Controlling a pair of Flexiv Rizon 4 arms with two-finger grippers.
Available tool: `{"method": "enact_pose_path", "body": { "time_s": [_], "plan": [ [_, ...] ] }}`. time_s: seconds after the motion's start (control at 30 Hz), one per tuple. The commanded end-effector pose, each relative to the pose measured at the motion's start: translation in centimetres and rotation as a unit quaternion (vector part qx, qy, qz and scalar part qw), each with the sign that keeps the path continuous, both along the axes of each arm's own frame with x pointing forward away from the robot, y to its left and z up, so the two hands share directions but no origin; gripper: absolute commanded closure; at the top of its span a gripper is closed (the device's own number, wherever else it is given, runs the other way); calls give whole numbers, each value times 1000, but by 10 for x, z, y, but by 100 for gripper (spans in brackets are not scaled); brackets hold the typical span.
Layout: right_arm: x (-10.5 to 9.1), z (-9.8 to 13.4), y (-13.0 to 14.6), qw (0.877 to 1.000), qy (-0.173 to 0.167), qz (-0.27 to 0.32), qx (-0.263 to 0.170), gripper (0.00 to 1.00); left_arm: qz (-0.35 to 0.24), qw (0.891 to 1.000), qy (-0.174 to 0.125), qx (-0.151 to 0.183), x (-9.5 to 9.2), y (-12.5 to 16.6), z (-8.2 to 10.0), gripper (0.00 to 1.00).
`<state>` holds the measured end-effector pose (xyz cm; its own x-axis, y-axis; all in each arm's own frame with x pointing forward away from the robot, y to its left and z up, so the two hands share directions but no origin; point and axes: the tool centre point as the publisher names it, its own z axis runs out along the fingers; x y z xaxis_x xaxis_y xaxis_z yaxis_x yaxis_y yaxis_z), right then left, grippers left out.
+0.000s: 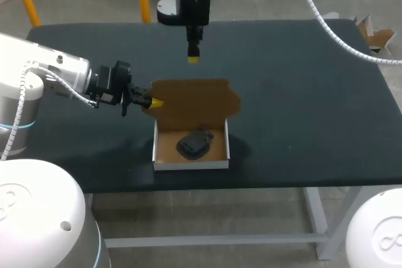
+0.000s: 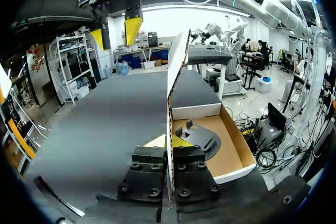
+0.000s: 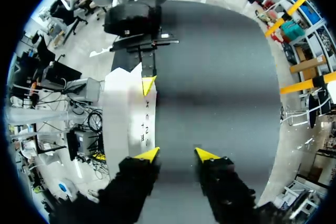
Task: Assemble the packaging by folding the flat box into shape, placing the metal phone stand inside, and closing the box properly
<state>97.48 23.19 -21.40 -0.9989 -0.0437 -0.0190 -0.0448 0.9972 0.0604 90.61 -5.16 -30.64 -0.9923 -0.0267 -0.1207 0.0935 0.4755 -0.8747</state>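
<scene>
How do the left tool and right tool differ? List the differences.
The left tool is shut on the raised lid; the right tool is open and holds nothing. The left tool lies level at the lid's side edge; the right tool points down beyond the box. Both have yellow tips.

Upright lid [image 1: 195,98] walls off the far side of the box [image 1: 191,165], so there is no straight path in from behind. Left hand [image 1: 156,101] pinches the lid's left edge and blocks that corner. Right hand [image 1: 193,59] hangs behind the lid, fingers apart, over bare worktop [image 1: 301,105]. Box open from above and from the near side; phone stand [image 1: 195,144] takes up its middle. Worktop right of the box is open — a wide passage there.
</scene>
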Motion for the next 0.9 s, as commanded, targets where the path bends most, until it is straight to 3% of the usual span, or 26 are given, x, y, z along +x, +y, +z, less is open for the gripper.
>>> {"method": "enact_pose_path", "body": {
  "time_s": [0.03, 0.9],
  "plan": [
    [-8, -4, -3, 1000, -5, 4, 6, 55, 0, 1000, 0, 0, -1, 0, -1, 100],
    [-44, -3, 1, 999, -15, 29, 8, 57, 0, 1000, 0, 0, -1, 0, -1, 100]
  ]
}}
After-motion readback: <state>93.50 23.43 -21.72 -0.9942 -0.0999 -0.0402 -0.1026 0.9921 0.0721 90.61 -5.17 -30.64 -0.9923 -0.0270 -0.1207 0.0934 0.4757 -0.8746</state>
